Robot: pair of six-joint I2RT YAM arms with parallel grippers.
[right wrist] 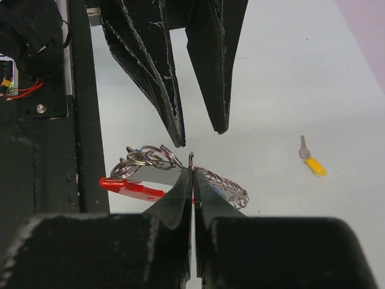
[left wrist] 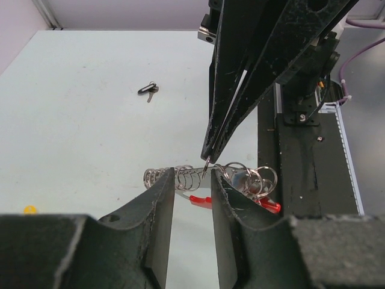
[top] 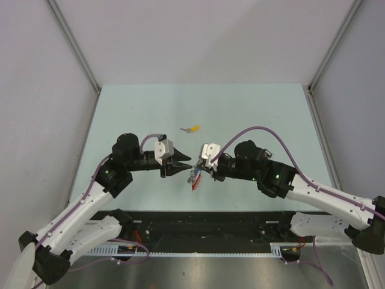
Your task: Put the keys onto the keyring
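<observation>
Here, keyring [top: 194,175] pinched and steadied for threading.
Clamped at one thin wire loop in the fully closed right gripper [right wrist: 192,171], probably to keep the ring from sliding; met from the opposite side by the left gripper [left wrist: 192,173], jaws half apart and empty, tips just beside its chain [left wrist: 157,175]; red strap [left wrist: 201,200] directly beneath; yellow-capped key [right wrist: 313,164] well apart, beyond the keyring, not yet fetched.

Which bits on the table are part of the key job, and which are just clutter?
Job:
- keyring with chain and red strap, pinched by the right fingers
- yellow key, loose on the table
- left fingers, open near the chain

Lying about:
- small black ring, off on its own
- purple cable on the arm
</observation>
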